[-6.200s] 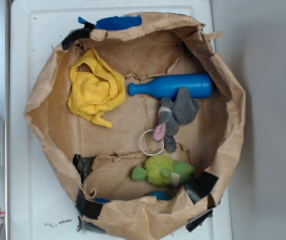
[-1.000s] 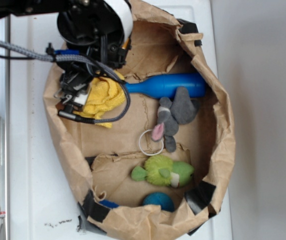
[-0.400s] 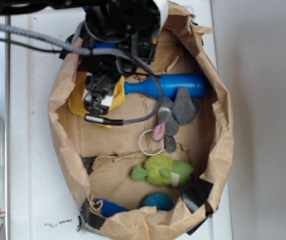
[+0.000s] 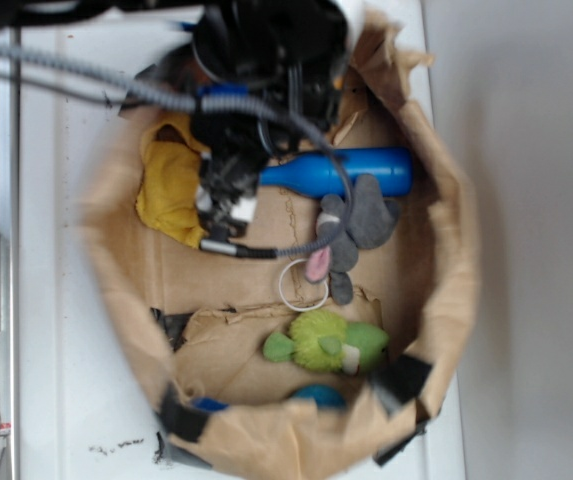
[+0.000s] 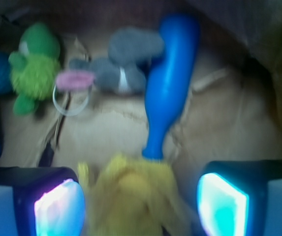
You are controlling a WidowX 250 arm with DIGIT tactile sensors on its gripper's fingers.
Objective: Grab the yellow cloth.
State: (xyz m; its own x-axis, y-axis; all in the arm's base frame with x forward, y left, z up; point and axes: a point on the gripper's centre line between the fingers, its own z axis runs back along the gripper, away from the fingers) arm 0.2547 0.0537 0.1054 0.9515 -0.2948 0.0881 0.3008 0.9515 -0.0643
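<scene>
One gripper (image 5: 141, 206) works here, and in the wrist view we see its two lit pads (image 5: 59, 209) standing wide apart with the yellow cloth (image 5: 131, 199) bunched between them, not yet pinched; nothing is held. The cloth lies at the left side of the paper bag (image 4: 456, 240), against its wall, half hidden under the arm in the exterior view (image 4: 171, 185).

We judge three things could spoil the grab. The neck of the blue bottle (image 4: 341, 172) ends right at the cloth's edge, so a closing pad may catch it and drag it along. The cloth is soft and folded, so the pads might nip only a loose fold that slips out on lifting. The bag wall is close beside the cloth, and the gripper body or the dangling cable (image 4: 296, 245) could snag the paper and pull the whole bag across the counter (image 4: 56, 380).

We count one yellow cloth, one blue bottle, one grey plush mouse (image 4: 351, 230), one white ring (image 4: 303, 285), one yellow-green plush toy (image 4: 326, 342), and one blue ball (image 4: 314, 395) partly hidden by the bag's rim.
</scene>
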